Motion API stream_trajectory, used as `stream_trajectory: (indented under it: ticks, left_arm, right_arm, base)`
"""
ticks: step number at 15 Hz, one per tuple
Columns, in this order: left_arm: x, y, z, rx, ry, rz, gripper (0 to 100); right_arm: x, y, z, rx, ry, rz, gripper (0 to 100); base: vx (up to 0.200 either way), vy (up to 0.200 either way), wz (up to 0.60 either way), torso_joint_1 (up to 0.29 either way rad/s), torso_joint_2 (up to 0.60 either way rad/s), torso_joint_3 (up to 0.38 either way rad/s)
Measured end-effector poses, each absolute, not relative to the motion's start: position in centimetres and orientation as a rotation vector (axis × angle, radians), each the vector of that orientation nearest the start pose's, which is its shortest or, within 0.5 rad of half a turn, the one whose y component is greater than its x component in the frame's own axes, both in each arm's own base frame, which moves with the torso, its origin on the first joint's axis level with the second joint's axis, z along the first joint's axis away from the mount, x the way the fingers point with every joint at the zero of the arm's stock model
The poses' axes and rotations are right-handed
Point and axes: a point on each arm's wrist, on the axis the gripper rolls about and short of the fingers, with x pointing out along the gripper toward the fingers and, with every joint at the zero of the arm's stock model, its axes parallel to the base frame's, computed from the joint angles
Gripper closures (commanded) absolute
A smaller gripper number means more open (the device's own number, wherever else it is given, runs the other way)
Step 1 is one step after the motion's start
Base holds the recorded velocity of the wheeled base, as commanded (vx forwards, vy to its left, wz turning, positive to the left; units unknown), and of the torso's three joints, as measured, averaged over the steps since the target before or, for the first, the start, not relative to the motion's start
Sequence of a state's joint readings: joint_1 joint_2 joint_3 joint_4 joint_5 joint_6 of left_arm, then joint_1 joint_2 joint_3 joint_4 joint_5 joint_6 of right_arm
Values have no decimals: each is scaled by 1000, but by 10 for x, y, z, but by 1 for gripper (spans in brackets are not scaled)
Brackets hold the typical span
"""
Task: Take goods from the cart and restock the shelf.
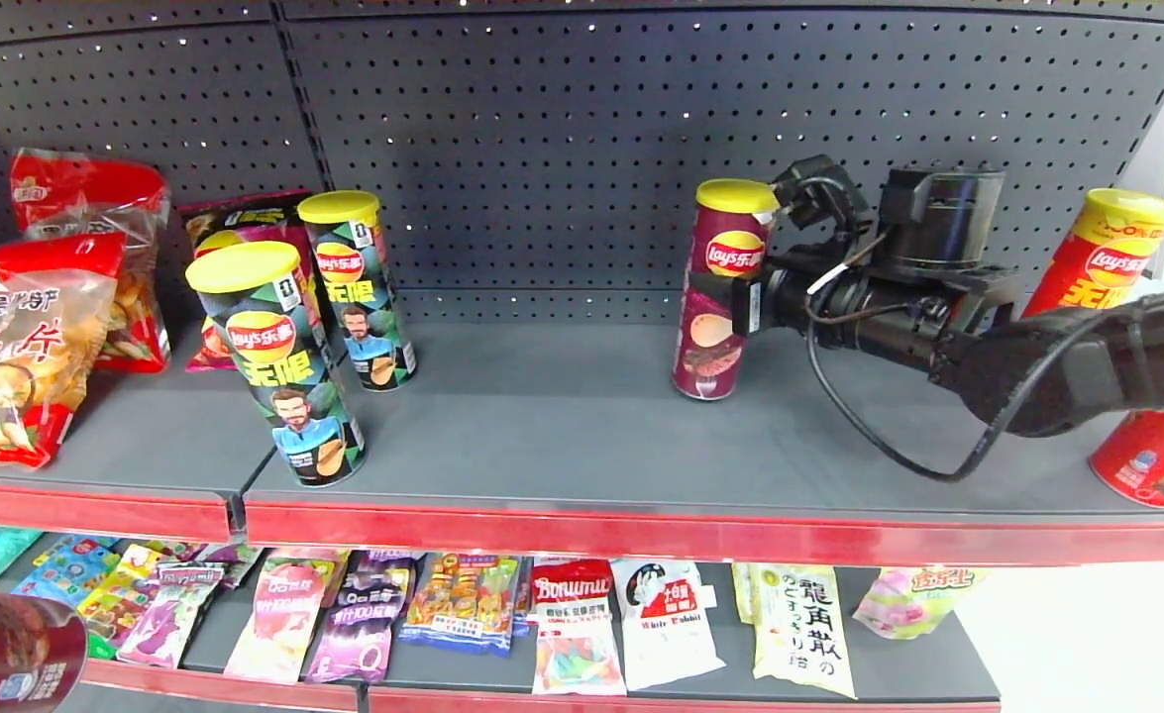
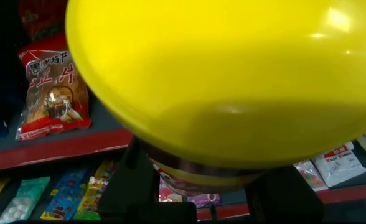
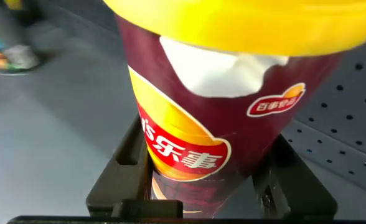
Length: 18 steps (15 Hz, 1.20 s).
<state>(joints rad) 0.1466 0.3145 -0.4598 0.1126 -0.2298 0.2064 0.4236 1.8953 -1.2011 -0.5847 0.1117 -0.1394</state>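
The right gripper [image 1: 740,302] reaches in over the upper shelf [image 1: 562,436], its fingers [image 3: 124,171] clamped on either side of a maroon crisp can [image 1: 733,248] with a yellow lid. This can stands near the middle of the shelf, leaning slightly, with its base at the shelf board and close to the perforated back panel [image 1: 562,149]. The left gripper [image 2: 205,186] is low at the robot's left, its fingers closed around a second maroon can [image 1: 7,649], whose yellow lid [image 2: 220,74] faces the wrist camera. Two dark cans [image 1: 279,366] with yellow lids stand further left on the shelf, next to red snack bags [image 1: 22,347]. A red can [image 1: 1136,347] stands at the far right, partly behind the right arm. Flat sweet packets [image 1: 572,624] lie on the lower shelf
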Motion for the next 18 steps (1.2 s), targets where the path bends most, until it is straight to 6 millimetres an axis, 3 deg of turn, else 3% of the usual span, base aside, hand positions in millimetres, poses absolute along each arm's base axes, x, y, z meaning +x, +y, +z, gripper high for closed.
stream_trajectory:
  ticks: [4, 7, 11, 18]
  left_arm:
    - [-21, -8, 195, 210, -42, -79, 100]
    - [-21, -8, 195, 210, -43, -81, 100]
    - [-21, -8, 195, 211, -44, -81, 100]
    - [-21, -8, 194, 211, -43, -79, 100]
  right_arm:
    - [298, 160, 224, -166, 93, 565, 100]
    - [274, 154, 220, -177, 115, 564, 100]
    - [254, 155, 215, -189, 132, 560, 100]
    - [239, 161, 207, -195, 157, 607, 100]
  base:
    - [0, 0, 0, 0, 0, 0]
    - [0, 0, 0, 0, 0, 0]
    - [0, 0, 0, 0, 0, 0]
    - [0, 0, 0, 0, 0, 0]
